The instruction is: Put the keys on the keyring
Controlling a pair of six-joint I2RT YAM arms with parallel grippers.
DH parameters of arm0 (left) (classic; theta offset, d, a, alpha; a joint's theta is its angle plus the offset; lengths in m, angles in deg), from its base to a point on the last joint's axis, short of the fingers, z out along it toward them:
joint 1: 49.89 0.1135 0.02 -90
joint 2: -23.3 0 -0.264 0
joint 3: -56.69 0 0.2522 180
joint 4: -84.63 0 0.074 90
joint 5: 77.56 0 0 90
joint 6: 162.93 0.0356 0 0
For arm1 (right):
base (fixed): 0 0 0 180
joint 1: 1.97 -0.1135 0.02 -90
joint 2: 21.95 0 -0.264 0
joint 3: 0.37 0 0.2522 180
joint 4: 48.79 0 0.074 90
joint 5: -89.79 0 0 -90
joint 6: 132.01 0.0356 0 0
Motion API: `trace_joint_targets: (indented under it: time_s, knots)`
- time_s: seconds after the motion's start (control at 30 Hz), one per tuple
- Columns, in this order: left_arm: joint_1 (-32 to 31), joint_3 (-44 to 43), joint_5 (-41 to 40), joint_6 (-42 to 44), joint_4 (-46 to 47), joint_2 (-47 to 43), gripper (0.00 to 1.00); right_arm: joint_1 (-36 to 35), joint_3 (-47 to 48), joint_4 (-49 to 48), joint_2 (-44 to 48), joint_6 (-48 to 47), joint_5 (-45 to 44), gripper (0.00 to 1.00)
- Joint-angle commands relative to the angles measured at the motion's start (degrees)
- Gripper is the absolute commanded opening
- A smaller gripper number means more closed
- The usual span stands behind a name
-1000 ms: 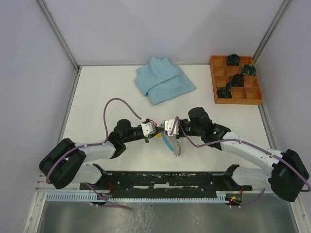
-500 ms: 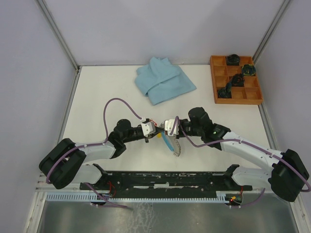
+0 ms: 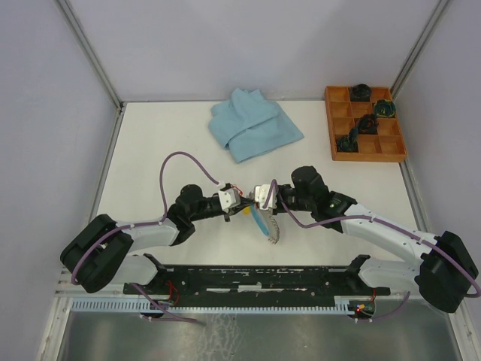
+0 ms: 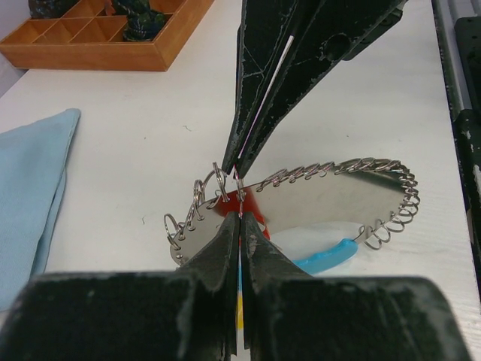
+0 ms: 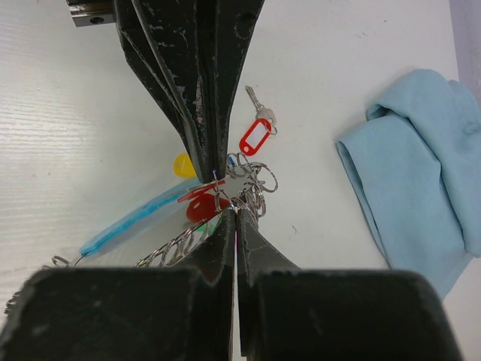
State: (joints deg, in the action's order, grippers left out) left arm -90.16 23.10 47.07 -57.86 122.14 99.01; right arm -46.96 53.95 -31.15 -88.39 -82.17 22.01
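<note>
The keyring [image 4: 323,171], low over the table [image 4: 135,150], is clamped at its coiled edge by the left tool [image 4: 239,222] and the right tool [image 4: 239,162], tip to tip, presumably steadied so the nearby red-tagged key [image 5: 256,134] can be threaded on.

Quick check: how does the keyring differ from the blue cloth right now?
The keyring is a grey wire-coil loop with one light-blue segment; the cloth is soft, folded and all light blue. The keyring is pinched by the shut fingers of the left gripper and right gripper; the cloth lies untouched, away from both. Both show light blue.
</note>
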Motion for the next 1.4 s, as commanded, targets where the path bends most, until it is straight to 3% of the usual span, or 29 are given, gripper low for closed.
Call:
trace_joint_targets:
  time_s: [0.0,0.8,0.97,1.17,1.37]
  knots:
    - [-0.2,-1.4,2.1,-2.3,6.2,-0.5,0.03,-0.2,1.0,-3.4,0.6,1.3,2.0,0.01]
    - [-0.2,-0.3,2.1,-4.6,9.7,0.2,0.03,-1.0,0.3,-4.4,0.3,3.1,1.4,0.01]
    - [-0.2,1.7,-1.7,-4.7,9.4,-1.9,0.03,-1.0,0.4,-3.3,1.4,3.5,-0.9,0.01]
    - [-0.2,4.6,-12.0,-8.6,7.9,-5.4,0.03,-1.0,-0.3,-2.6,4.0,5.1,-5.8,0.01]
    - [-0.8,4.5,-19.5,-13.1,1.5,-6.4,0.03,-1.0,-0.8,0.2,8.9,5.8,-10.3,0.01]
